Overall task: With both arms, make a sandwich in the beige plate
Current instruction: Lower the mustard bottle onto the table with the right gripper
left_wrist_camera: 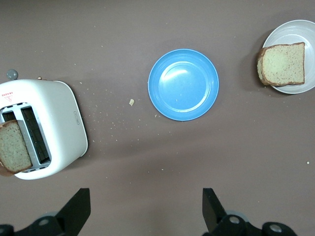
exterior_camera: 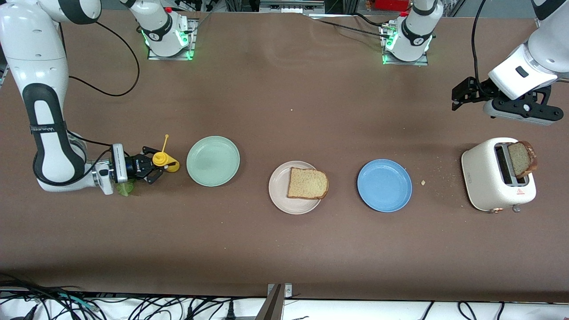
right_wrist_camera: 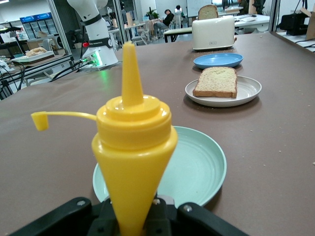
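**Sandwich not yet built: one slice on the beige plate, mustard bottle in the right gripper**

Bread slice (exterior_camera: 307, 183) lies flat on the beige plate (exterior_camera: 280, 198), which sits in the middle of the row of three plates on the brown table (exterior_camera: 284, 249). The slice covers the part of the plate toward the left arm's end and its edge hangs a little over the rim. A second bread slice (exterior_camera: 521, 160) stands up from one slot of the white toaster (exterior_camera: 482, 178), at the left arm's end of the table. A blue plate (exterior_camera: 384, 185) lies between the beige plate and the toaster, and a few crumbs are on the table near the toaster. A mint-green plate (exterior_camera: 213, 161) lies toward the right arm's end.

The right gripper (exterior_camera: 153, 168) is low, just beside the mint-green plate, and its fingers are clamped on a yellow squeeze bottle (right_wrist_camera: 133, 147). The bottle's small cap hangs from a thin strap at its side. A piece of green lettuce (exterior_camera: 125, 188) shows at the table under the right wrist.

The left gripper (left_wrist_camera: 146, 209) hangs in the air over bare table near the toaster, with its fingers wide apart and nothing between them.
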Robot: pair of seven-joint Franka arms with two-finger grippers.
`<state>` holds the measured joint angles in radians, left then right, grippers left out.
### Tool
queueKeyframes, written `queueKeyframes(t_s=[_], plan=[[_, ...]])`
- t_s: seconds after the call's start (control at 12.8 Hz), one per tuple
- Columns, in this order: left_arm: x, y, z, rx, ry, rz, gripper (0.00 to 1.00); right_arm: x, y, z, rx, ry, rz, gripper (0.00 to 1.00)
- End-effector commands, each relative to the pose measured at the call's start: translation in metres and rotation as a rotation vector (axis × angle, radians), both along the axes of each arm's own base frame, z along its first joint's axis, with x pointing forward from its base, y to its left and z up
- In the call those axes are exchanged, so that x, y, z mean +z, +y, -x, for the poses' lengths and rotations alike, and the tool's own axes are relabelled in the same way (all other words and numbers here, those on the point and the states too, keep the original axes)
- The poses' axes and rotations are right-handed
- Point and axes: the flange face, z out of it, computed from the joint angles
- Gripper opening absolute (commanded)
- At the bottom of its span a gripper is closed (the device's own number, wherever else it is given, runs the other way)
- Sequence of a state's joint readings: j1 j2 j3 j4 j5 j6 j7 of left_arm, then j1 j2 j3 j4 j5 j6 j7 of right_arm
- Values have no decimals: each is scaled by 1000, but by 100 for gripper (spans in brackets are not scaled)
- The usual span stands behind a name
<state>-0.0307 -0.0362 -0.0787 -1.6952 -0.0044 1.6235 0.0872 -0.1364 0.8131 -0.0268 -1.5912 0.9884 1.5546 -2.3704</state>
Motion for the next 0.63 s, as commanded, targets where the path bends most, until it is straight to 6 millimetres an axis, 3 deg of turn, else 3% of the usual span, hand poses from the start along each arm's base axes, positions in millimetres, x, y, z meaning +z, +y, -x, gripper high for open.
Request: queueKeyframes(t_s=[0.0, 0.31, 0.55], plan=[[3, 2, 4, 3, -5, -30, 100, -12, -3, 1, -4, -26, -68, 4], [3, 1, 5, 3, -5, -30, 100, -23, -8, 5, -3, -28, -73, 6], [3, -1, 5, -1, -5, -30, 100, -24, -14, 5, -10, -26, -65, 20]])
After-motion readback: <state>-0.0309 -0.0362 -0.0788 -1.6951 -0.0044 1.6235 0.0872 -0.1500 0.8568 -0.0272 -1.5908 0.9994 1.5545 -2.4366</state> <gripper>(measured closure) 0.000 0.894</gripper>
